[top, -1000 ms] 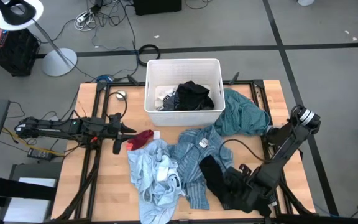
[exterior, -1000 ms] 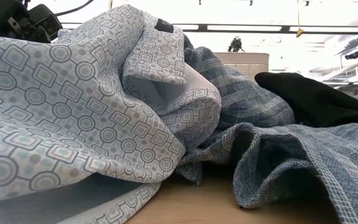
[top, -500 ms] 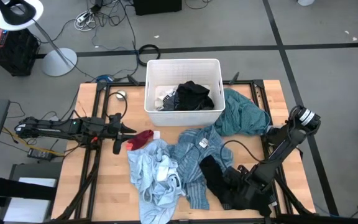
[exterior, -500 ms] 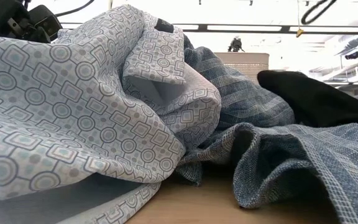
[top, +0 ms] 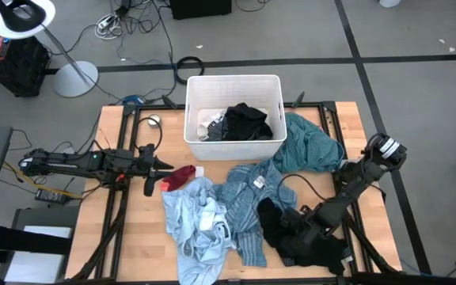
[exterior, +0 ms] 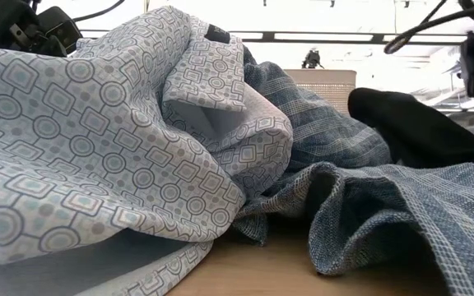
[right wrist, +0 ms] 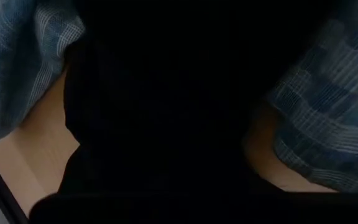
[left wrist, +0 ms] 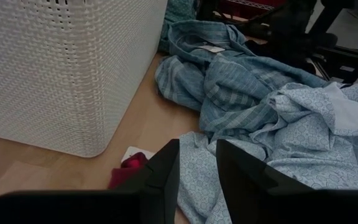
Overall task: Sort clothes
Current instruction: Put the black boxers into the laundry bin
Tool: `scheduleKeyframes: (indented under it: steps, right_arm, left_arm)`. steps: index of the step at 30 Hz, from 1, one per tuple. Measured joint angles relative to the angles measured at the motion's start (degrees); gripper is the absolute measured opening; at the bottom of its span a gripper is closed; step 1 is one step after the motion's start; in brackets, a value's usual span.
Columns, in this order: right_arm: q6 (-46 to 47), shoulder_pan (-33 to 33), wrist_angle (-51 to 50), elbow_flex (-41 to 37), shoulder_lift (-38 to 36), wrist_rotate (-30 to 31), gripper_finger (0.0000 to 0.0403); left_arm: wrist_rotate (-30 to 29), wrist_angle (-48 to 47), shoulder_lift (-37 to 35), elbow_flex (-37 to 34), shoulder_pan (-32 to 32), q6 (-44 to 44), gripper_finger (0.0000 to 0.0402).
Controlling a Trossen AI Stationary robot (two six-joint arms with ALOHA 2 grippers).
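On the table's near edge, right hand [top: 291,224] clamped on black garment [top: 279,229]

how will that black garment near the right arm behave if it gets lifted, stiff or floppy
Probably floppy: the black garment lies crumpled in soft folds on the table. It would likely drape and trail rather than hold shape. It lies against the blue plaid shirt, so it might drag that along.

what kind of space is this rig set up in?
Likely a robotics lab or workshop, not a home: grey floor marked with dark tape lines, loose cables lying behind the table, and ceiling strip lights in the low view.
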Motion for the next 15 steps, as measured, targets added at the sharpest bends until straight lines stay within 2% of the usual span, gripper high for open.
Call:
scheduleKeyframes:
  steps: [2, 8, 11, 15]
  right_arm:
    - [-0.93, -0.83, -3.44, 2.06, -0.14, -1.78, 0.0008]
    - [-5.96, -3.52, -20.55, 13.12, -0.9, -2.08, 0.0004]
    - [-9.15, -4.95, -30.45, 20.93, -0.94, -0.03, 0.0003]
    - [-12.34, -7.27, -41.17, 31.42, -0.96, 6.01, 0.0003]
  left_arm:
    - [0.0, 0.0, -0.01, 0.0, 0.0, 0.0, 0.0111]
    - [0.0, 0.0, 0.0, 0.0, 0.0, 0.02, 0.0111]
    - [0.0, 0.02, -0.01, 0.0, 0.0, 0.02, 0.0111]
    - [-0.02, 0.04, -0.01, 0.0, -0.01, 0.13, 0.0111]
